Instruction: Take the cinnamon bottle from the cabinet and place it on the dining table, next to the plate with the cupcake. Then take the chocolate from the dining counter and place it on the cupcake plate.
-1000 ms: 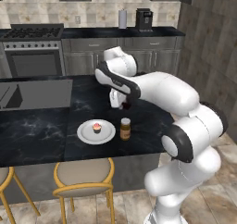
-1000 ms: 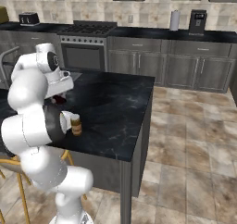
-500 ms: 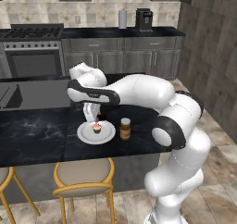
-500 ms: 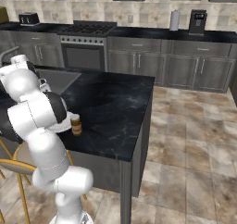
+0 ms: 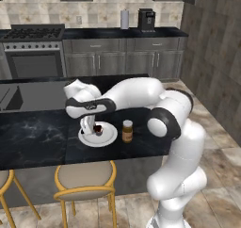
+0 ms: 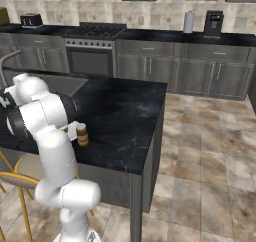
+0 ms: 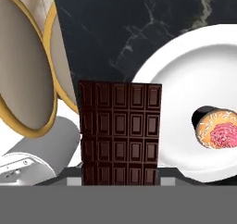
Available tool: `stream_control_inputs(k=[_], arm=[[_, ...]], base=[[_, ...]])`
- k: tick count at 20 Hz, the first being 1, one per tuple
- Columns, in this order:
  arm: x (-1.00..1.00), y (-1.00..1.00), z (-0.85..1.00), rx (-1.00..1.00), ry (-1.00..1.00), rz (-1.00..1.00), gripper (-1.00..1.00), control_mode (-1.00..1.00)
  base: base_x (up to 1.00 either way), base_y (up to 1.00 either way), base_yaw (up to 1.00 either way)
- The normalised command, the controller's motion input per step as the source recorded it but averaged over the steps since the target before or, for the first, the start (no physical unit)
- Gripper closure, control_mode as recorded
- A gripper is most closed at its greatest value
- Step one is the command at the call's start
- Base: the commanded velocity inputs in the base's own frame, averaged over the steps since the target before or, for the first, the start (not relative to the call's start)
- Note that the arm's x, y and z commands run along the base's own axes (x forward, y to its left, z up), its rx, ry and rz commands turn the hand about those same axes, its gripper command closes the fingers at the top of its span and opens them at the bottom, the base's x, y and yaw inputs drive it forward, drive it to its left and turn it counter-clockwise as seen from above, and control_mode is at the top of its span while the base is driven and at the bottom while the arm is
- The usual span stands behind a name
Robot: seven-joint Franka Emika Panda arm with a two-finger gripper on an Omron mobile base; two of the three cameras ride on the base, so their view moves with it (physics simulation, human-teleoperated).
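Observation:
The white plate (image 5: 107,138) lies on the black marble dining table (image 5: 37,137) near its front edge, with the pink-frosted cupcake (image 5: 98,129) on it. Just right of the plate stands the brown cinnamon bottle (image 5: 127,131), also visible beside my arm as the cinnamon bottle (image 6: 82,134). My gripper (image 5: 87,125) hangs over the plate's left edge, shut on the chocolate (image 7: 120,130). In the hand view the dark bar stands upright between the jaws, with the plate (image 7: 185,75) and cupcake (image 7: 220,133) to its right.
Yellow-framed stools (image 5: 84,182) stand under the island's front edge, one stool (image 7: 23,65) showing past the bar. A sink recess (image 5: 14,97) is at the island's left. The stove (image 5: 37,52) and coffee machine (image 5: 146,20) line the back worktop.
The arm has swung left and down from behind the plate to its left edge, carrying the chocolate. Plate, cupcake and bottle have stayed put.

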Motion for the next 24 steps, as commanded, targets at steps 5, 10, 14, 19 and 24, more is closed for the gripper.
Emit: stream_control_inputs(k=[5,10,14,19,24], arm=[[0.46,0.17,-0.22,0.0,0.0,0.0,1.0,-1.0],[0.32,0.18,-0.45,0.0,-0.01,0.0,1.0,-1.0],[0.03,0.01,-0.41,0.0,-0.06,0.0,1.0,-1.0],[0.0,0.0,-0.16,0.0,-0.06,-0.01,1.0,-1.0],[0.0,0.0,-0.07,0.0,-0.06,-0.03,1.0,-1.0]], base=[[0.0,0.0,0.0],[0.0,0.0,0.0],[0.0,0.0,0.0],[0.0,0.0,0.0],[0.0,0.0,0.0]])
